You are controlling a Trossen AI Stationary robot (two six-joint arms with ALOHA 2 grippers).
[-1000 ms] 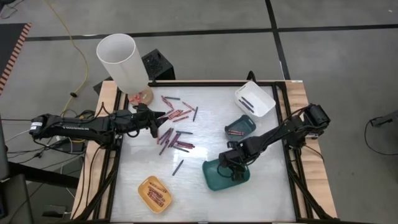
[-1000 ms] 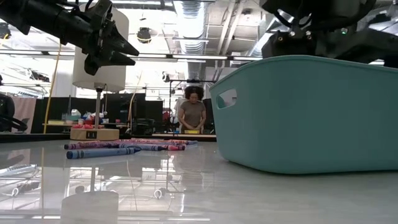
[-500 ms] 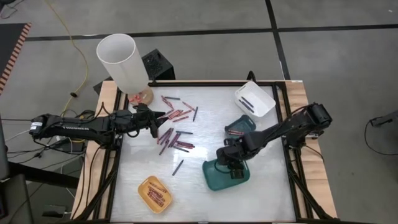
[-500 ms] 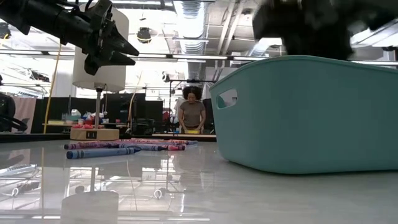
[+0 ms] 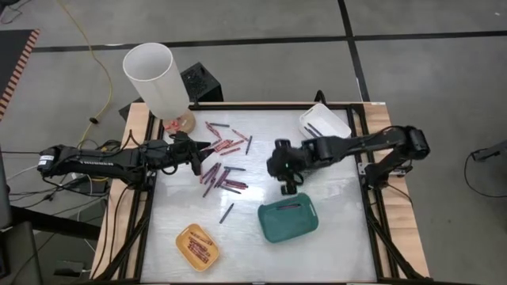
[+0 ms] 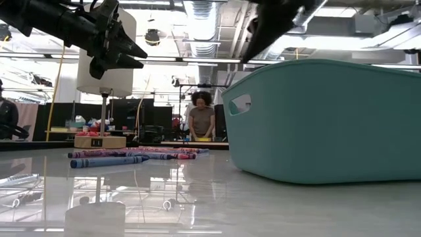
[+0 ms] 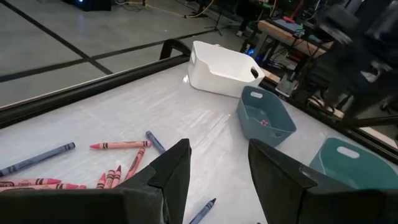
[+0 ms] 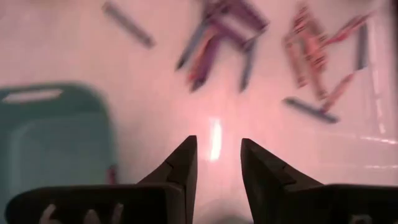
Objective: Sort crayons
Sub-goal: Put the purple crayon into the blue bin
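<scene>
Crayons (image 5: 222, 162) scattered at table centre – right gripper (image 5: 287, 187) at their three o'clock, jaws spread, empty; left gripper (image 5: 196, 162) at nine o'clock, spread.

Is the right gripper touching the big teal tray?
Apart. In the high view the right gripper hangs past the teal tray, bare white table between them.

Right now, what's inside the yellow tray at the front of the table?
The yellow tray holds several red and pink crayons lying side by side. An exact count, and anything under them, cannot be made out.
</scene>
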